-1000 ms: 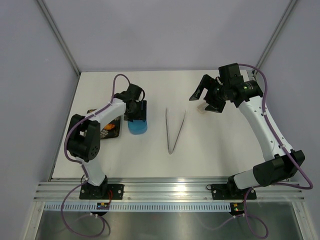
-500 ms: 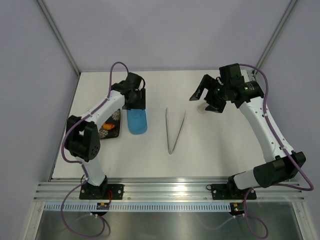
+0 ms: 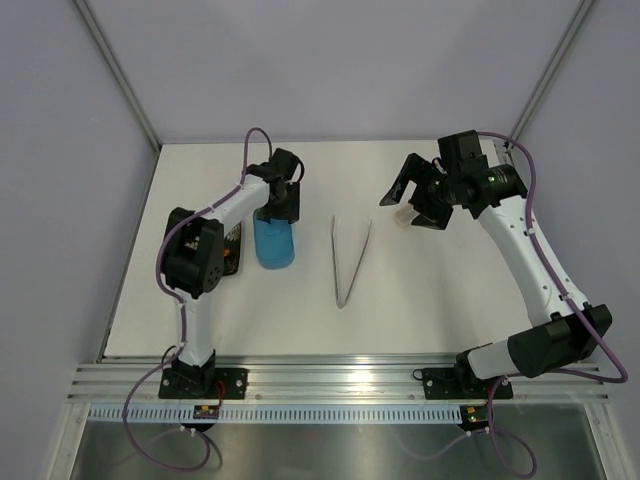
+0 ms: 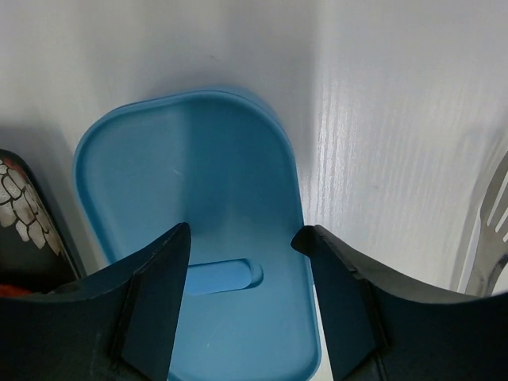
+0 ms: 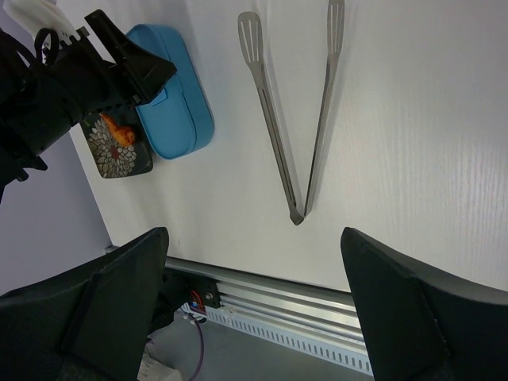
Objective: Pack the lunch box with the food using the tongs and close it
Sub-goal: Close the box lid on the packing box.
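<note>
The blue lunch box [image 3: 274, 245] lies left of centre, showing a smooth blue top with a small oblong recess [image 4: 226, 274]; its inside is hidden. My left gripper [image 3: 280, 208] hovers over its far end, open, both fingers [image 4: 159, 278] above the top and holding nothing. The silver tongs [image 3: 337, 262] lie flat in a narrow V mid-table, also seen from the right wrist [image 5: 273, 121]. My right gripper [image 3: 408, 205] hangs open and empty, high at the back right. Orange food [image 5: 121, 131] sits on a dark patterned plate [image 5: 111, 155].
The plate [image 3: 226, 258] lies left of the box, mostly covered by my left arm. A small pale thing [image 3: 404, 217] shows partly under the right gripper. The aluminium rail [image 3: 340, 380] runs along the near table edge.
My left gripper has shifted toward the far end of the box and slightly right, its arm swinging in, jaws narrowing a little. Box, tongs and right arm have not moved.
</note>
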Available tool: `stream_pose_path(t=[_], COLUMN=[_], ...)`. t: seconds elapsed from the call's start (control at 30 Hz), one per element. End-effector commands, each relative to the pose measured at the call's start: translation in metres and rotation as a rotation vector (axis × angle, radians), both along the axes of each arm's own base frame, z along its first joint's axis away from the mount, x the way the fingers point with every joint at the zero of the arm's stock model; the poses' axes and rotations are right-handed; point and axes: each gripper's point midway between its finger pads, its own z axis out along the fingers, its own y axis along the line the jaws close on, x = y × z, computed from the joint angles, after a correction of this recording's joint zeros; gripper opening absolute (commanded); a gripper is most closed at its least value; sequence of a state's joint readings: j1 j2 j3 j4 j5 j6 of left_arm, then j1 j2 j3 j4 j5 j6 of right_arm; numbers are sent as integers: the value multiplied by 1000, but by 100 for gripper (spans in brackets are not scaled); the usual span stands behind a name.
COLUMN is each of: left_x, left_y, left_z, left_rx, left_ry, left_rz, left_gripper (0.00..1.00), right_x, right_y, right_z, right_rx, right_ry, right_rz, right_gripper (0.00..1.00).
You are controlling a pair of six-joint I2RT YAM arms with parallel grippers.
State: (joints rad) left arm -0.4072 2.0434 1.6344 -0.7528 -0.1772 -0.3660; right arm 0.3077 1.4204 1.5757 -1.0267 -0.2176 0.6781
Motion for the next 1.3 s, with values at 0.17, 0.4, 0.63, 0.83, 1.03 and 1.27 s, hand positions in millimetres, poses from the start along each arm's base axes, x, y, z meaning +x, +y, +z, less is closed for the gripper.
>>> stream_pose_path(t=[0.17, 0.4, 0.63, 0.83, 1.03, 1.27], left_x=[4, 13, 9, 3, -9, -2], left_y=[5, 10, 11, 13, 14, 20], left_z=[35, 113, 102, 49, -6, 42], left_rx=[-2, -37, -38, -42, -46, -30], left_ry=[-84, -271, -243, -144, -7, -93], left_rz=[20, 33, 45, 75, 76, 74], left_gripper=[63, 63, 62, 59, 58, 57], right_x=[-2, -1, -1, -5, -7, -6], right_y=[-3, -1, -1, -1, -2, -2], right_z=[10, 9, 10, 8, 7, 10], right_rx=[1, 11, 15, 13, 16, 17], right_ry=[-32, -29, -31, -21, -19, -26], right_rz=[-18, -15, -14, -16, -19, -20], right_gripper=[98, 97, 97, 97, 97, 97])
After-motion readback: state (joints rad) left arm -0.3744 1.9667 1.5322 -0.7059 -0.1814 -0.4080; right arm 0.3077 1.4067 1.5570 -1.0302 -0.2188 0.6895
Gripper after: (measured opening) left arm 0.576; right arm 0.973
